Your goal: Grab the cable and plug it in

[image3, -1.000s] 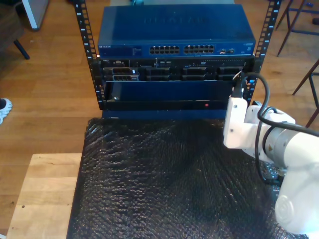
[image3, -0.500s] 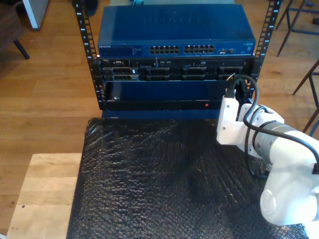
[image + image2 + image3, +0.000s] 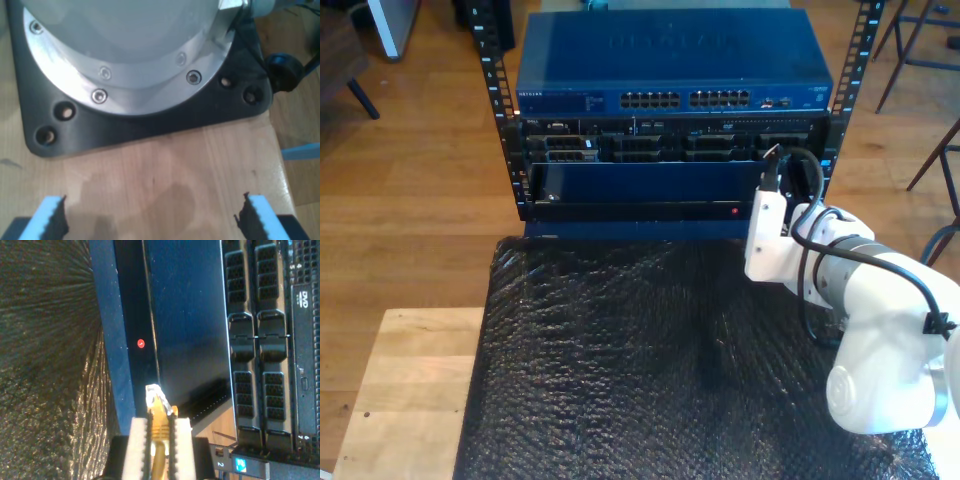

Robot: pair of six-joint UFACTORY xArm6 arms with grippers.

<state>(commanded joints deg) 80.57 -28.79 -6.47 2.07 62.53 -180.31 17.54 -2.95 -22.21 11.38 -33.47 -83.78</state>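
Second wrist view shows the cable [image 3: 159, 427], one only, held between the two pale pads of my second gripper [image 3: 160, 437]; the jaws are clamped on its yellowish boot, and the clear plug [image 3: 156, 396] stands out past the pads, pointing at the dark blue front panel [image 3: 187, 325] of the rack. One small red sticker sits on the strip beside that panel.

On the exterior view the second arm [image 3: 840, 300] is now more toward the exterior view's left than half a second ago, and more again than one second ago; its gripper has moved from the rack's post [image 3: 844, 90] on the exterior view's right to a place in front of the lower blue panel, near the red sticker. The plug is near the rack but still apart from it, so I judge that the grabbing is done and the plugging is not yet done. The network switch [image 3: 670, 65] on top carries two blocks of ports [image 3: 684, 100], and the plug is lower than them, so the arm probably needs to rise.

My first gripper [image 3: 150, 220] has its two blue-padded jaws wide apart, holding nothing, above a wooden board [image 3: 165, 175] and beside one round metal base on a black plate [image 3: 150, 120].

One black bubble-wrap mat [image 3: 650, 370] lies in front of the rack
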